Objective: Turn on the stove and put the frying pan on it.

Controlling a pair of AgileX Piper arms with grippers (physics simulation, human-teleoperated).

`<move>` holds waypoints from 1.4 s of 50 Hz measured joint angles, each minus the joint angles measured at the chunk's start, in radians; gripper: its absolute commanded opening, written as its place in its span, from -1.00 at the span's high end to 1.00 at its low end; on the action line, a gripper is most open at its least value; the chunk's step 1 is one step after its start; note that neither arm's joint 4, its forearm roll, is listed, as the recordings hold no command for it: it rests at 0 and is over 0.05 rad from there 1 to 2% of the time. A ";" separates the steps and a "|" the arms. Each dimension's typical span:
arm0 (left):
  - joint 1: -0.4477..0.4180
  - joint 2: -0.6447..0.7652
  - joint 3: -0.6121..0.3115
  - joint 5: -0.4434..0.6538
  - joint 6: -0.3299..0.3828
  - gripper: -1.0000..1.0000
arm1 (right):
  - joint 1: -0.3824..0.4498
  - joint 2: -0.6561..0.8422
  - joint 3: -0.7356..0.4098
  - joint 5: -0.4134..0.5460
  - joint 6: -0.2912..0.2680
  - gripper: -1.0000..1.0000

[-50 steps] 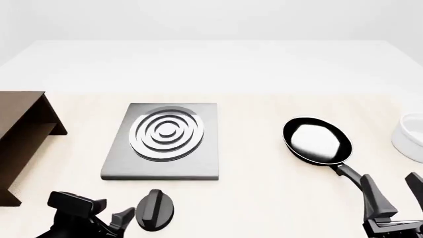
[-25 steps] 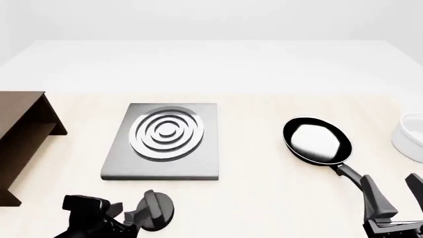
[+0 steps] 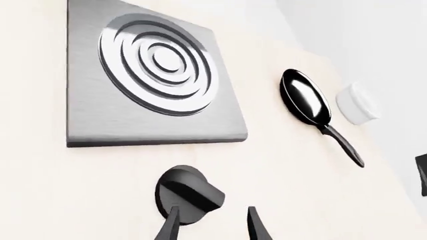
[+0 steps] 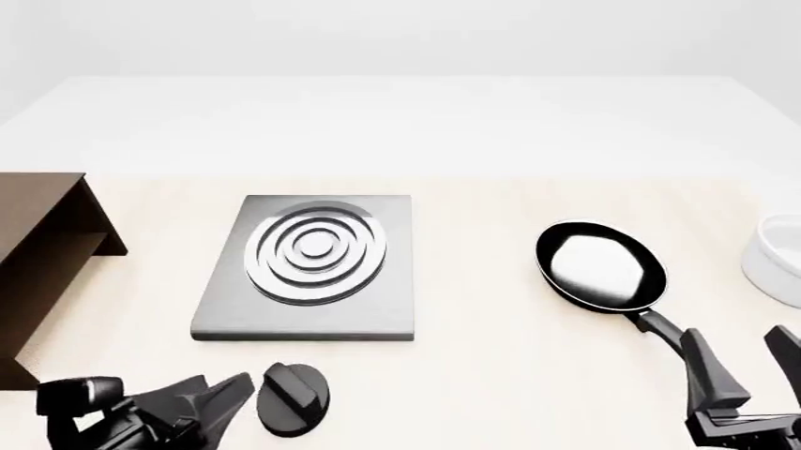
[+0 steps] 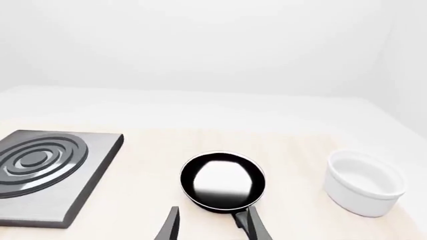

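I have the stove (image 4: 310,265) lying flat on the worktop (image 4: 501,375), left of the middle, its silver rings facing up. Its separate black knob (image 4: 293,400) sits between the slab and the worktop's near edge, just apart from the slab. My left gripper (image 4: 206,398) is low at the near edge, just left of the knob; in the left wrist view its 2 fingers (image 3: 169,227) are spread wide, 1 tip over the knob's near rim and the other beside it, and I cannot tell whether either touches.

The frying pan (image 4: 599,265) rests on the worktop toward the right side, well apart from the stove, its handle pointing to the near right corner. My right gripper (image 4: 751,375) stands at that corner with its fingers (image 4: 716,373) spread wide, 1 beside the handle's end, nothing held.

A white bowl (image 4: 778,259) sits at the right edge, near the pan. A brown wooden cabinet (image 4: 44,253) stands at the left edge.
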 measured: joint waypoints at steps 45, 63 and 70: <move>0.632 -0.589 0.000 0.153 0.662 -1.00 | 0.013 0.620 -0.877 0.473 -0.246 -1.00; 0.649 -0.596 0.003 0.154 0.674 -1.00 | -0.015 0.739 -0.684 0.315 -0.282 -1.00; 0.653 -0.597 0.003 0.156 0.675 -1.00 | -0.030 0.749 -0.591 0.259 -0.276 -1.00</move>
